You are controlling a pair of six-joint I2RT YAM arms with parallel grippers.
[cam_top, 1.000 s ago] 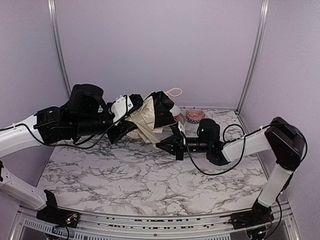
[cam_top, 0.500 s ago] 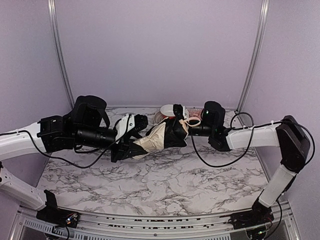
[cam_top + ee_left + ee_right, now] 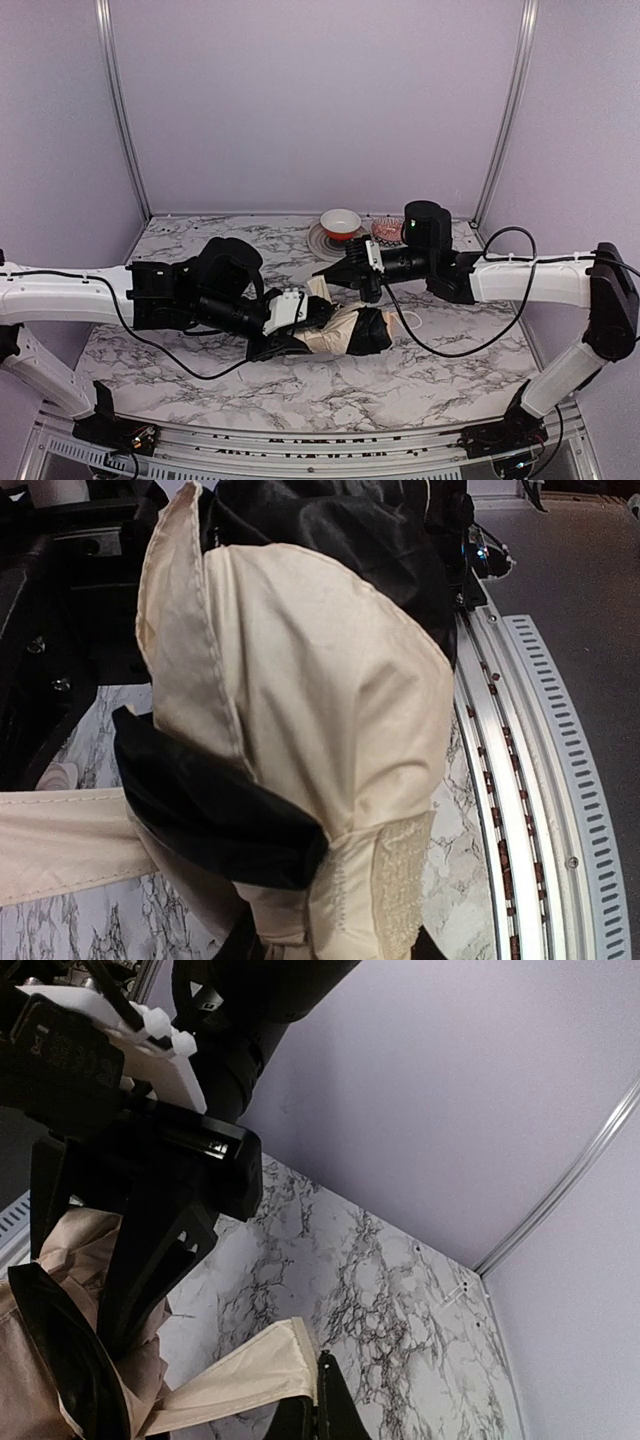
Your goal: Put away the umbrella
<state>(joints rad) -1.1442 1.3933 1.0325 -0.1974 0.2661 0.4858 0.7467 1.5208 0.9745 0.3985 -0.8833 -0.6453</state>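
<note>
left gripper [image 3: 300, 335] is clamping the rolled umbrella [image 3: 345, 330] over the marble table [image 3: 440, 370] — right gripper [image 3: 322, 1405] is pinching its cream strap [image 3: 230, 1375], jaws closed on it.

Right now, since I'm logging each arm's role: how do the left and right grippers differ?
The left gripper clasps the umbrella by its bundled cream-and-black body, while the right gripper pinches only the thin cream strap. The left gripper reaches in from the left side and the right gripper from the right, so they point towards each other. Both are shut on the same umbrella.
</note>
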